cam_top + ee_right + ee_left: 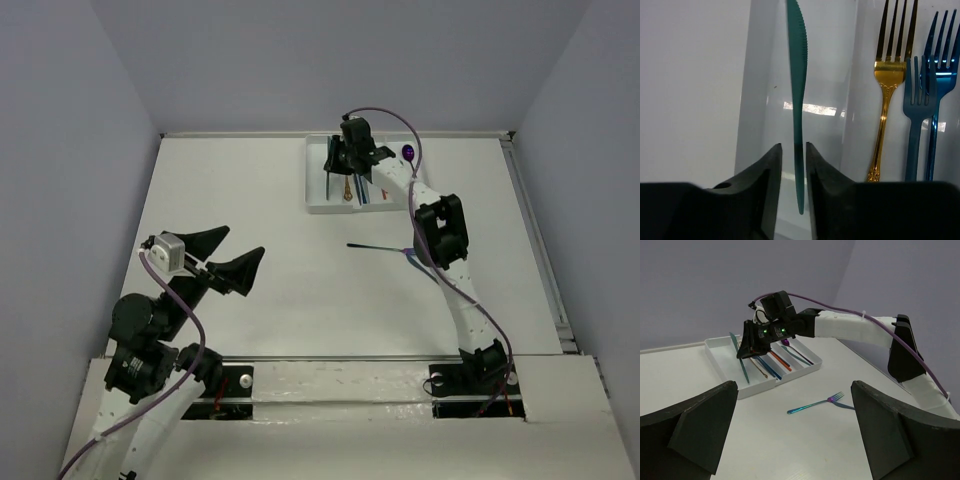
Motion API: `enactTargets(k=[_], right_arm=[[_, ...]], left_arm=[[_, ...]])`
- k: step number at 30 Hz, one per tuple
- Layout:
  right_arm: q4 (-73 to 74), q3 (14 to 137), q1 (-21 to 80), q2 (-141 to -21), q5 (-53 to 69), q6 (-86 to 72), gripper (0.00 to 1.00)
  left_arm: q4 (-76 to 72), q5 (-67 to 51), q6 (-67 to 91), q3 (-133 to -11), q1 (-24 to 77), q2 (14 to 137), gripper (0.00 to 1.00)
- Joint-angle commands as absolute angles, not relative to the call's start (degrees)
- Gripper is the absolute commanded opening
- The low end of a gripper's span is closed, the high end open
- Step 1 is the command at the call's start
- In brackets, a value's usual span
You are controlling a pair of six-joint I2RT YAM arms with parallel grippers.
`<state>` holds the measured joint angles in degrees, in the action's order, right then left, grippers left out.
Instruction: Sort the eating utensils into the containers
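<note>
My right gripper point(348, 165) hangs over the white tray point(318, 206) at the table's far side. In the right wrist view its fingers point(772, 165) stand slightly apart around the handle of a teal knife point(797, 75), with a thin gap on each side. The knife lies along the tray's leftmost compartment point(825, 60). A gold fork point(886, 100), a teal fork point(915, 125) and a blue fork point(938, 100) lie in the compartment to the right. An iridescent blue-teal fork point(380, 246) lies loose on the table, also in the left wrist view point(815, 403). My left gripper point(243, 241) is wide open and empty.
The tray point(755, 389) also holds a red-orange stick point(781, 361) and blue pieces. A small purple object point(407, 152) sits by the right arm near the tray's right side. The right arm point(438, 232) reaches over the loose fork's head end. Walls close the table's sides.
</note>
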<state>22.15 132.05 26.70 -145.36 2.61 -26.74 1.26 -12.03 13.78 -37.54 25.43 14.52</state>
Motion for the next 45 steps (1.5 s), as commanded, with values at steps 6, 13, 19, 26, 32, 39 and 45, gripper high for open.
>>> enactTargets(k=[6,13,19,26,32,39,45], right_arm=[[24.8,132.7,27.3,-135.7,4.7,-22.6,0.58],[17.3,97.1,26.7,-109.7,-5.2,-21.0,0.4],[22.9,61.8,20.0,-85.0,-6.9,-27.0,0.37],[37.4,49.5,14.5,-72.6,-7.5,-26.5,0.61],[42.8,54.3,13.3,-76.5,-5.5,-23.2,0.7],[45.8,60.7,13.3,-89.0,-0.4,-14.7,0.7],[45.3,60.8,13.3,-92.2,3.6,-13.0,0.71]], left_arm=[[-1.1,-12.7,13.4,-39.4,25.2,15.4,0.99],[-1.1,-13.4,13.5,-39.3,24.7,14.8,0.99],[-1.5,-14.2,13.9,-39.1,24.7,13.2,0.99],[-1.6,-14.2,14.0,-39.2,24.7,12.3,0.99],[-1.5,-14.2,14.0,-39.2,24.7,12.5,0.99],[-1.2,-13.9,13.8,-39.3,25.2,11.5,0.99],[-1.2,-13.7,13.7,-39.4,25.8,11.0,0.99]])
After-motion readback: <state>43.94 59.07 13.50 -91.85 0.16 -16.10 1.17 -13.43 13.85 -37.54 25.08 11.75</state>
